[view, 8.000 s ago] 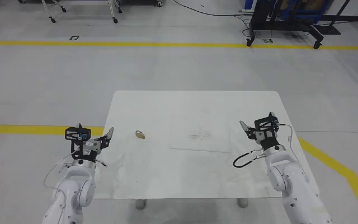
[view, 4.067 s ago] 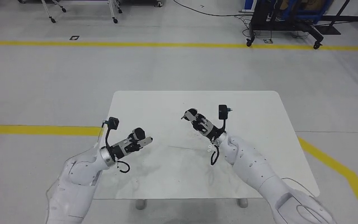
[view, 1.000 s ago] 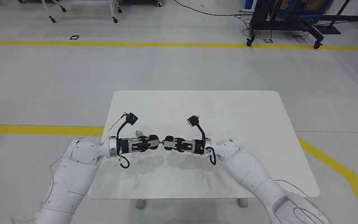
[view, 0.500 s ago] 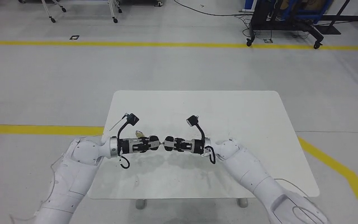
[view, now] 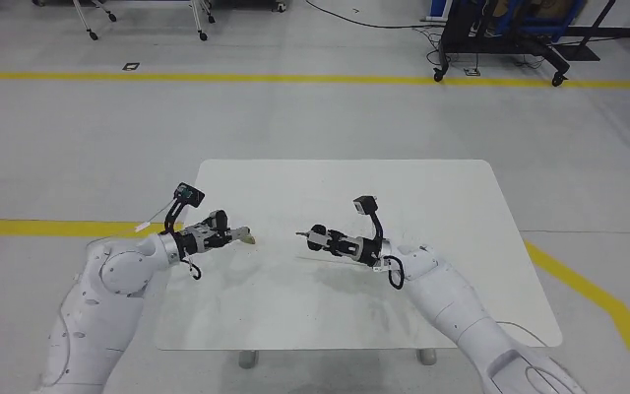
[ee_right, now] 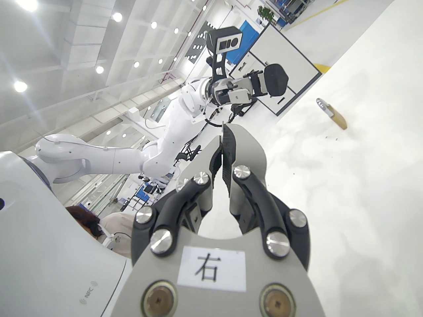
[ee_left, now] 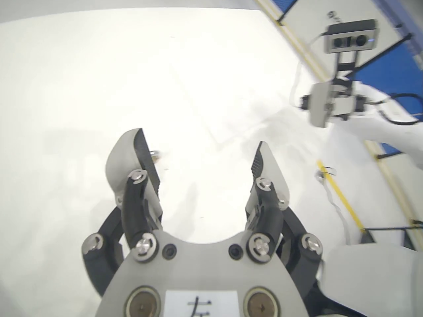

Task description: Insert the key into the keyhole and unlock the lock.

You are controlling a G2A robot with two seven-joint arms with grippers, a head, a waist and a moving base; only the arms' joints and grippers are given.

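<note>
Finds the two claws parted since half a second ago: tip to tip then at the middle of the top view, well apart now. Puts the left claw [ee_left: 201, 140] back toward the left of that frame and the right claw [ee_right: 227, 131] back toward centre-right, with a bare stretch of tabletop [view: 276, 286] between them.

Shows the left claw released, jaws spread wide, ribbed pads [ee_left: 147, 157] facing each other with nothing gripped between them. Leaves the lock [ee_right: 331, 113], brass body and silver shackle, lying flat on the tabletop, left of centre in the top view and just off the left claw's tips. From the left wrist, catches a glint of it peeking past one pad; cannot tell whether touching or just beside.

Shows the right claw clenched, jaws pressed together on the key [ee_right: 223, 124], a thin sliver seen edge-on past the tips. Points this claw toward the left of the top view, across at the lock. Keeps the key out of the keyhole and well apart from the lock. From the right wrist, sets the lock on the white tabletop ahead, with the left claw farther off beyond it.
</note>
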